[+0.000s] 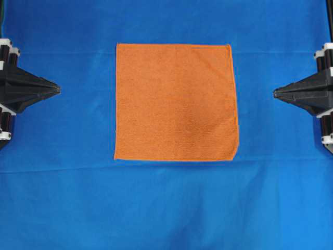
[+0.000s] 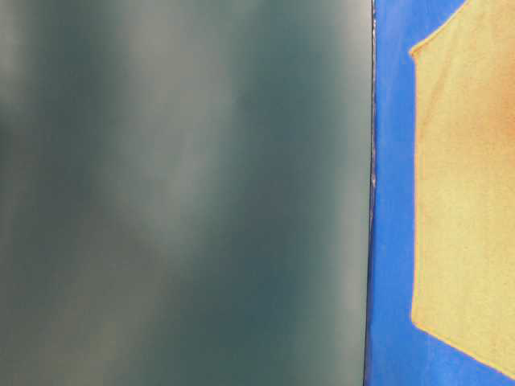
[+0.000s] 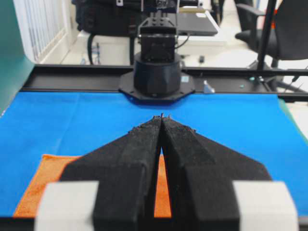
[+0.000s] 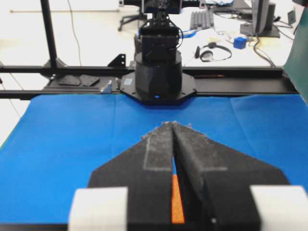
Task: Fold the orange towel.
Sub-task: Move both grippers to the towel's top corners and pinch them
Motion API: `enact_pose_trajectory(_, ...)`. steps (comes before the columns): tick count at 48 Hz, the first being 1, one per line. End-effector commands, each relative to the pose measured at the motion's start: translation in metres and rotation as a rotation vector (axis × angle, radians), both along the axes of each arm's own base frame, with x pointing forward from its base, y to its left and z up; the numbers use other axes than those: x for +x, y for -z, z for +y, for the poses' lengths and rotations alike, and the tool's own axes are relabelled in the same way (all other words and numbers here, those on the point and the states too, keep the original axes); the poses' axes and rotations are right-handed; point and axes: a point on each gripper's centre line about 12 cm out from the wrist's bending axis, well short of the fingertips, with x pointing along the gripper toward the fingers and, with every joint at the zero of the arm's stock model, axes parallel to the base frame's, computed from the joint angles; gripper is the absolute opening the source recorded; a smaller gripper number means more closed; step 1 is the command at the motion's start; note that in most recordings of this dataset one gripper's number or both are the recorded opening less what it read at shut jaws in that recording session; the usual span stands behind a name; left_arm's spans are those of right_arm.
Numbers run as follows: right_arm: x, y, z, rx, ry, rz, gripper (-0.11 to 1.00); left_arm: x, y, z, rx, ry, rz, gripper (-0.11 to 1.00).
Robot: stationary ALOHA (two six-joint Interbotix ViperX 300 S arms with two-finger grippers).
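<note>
The orange towel (image 1: 176, 101) lies flat, not folded yet. Both grippers, left (image 1: 58, 89) and right (image 1: 274, 92), wait beside it, fingers closed and empty. Next, one should open and pinch a towel edge.

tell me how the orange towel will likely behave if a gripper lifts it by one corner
The orange towel is thin cloth lying spread flat on the blue sheet, so it will probably droop and hang limp rather than hold shape. Its nubby weave may cling a little to the sheet when dragged. It looks light, so a small pinch at the hem should probably carry it.
</note>
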Motion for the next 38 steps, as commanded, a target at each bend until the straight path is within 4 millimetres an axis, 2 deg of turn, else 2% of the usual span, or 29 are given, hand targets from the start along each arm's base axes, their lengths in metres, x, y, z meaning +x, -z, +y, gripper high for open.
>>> enact_pose_trajectory(1, 0.002, -0.010, -0.002, 0.012, 0.008, -0.025, 0.02, 0.008, -0.007, 0.003, -0.033, -0.014, -0.005, 0.01)
enact_pose_trajectory(9, 0.006, -0.007, -0.018, 0.073, 0.090, 0.046, 0.02, 0.017, 0.007, 0.016, -0.036, -0.074, 0.055, 0.01)
enact_pose_trajectory(20, 0.017, 0.022, -0.058, 0.156, 0.273, 0.208, 0.02, 0.030, 0.030, 0.044, -0.063, -0.197, 0.156, 0.01)
enact_pose_trajectory(29, 0.027, 0.048, -0.096, 0.200, 0.417, 0.322, 0.02, 0.037, 0.054, 0.077, -0.113, -0.323, 0.242, 0.02)
enact_pose_trajectory(31, 0.028, 0.056, -0.105, 0.214, 0.451, 0.352, 0.02, 0.038, 0.059, 0.083, -0.124, -0.347, 0.255, 0.05)
enact_pose_trajectory(35, 0.033, 0.072, -0.124, 0.245, 0.510, 0.424, 0.03, 0.042, 0.074, 0.096, -0.147, -0.390, 0.298, 0.23)
enact_pose_trajectory(38, 0.038, 0.082, -0.134, 0.262, 0.536, 0.470, 0.15, 0.046, 0.087, 0.107, -0.170, -0.424, 0.339, 0.40)
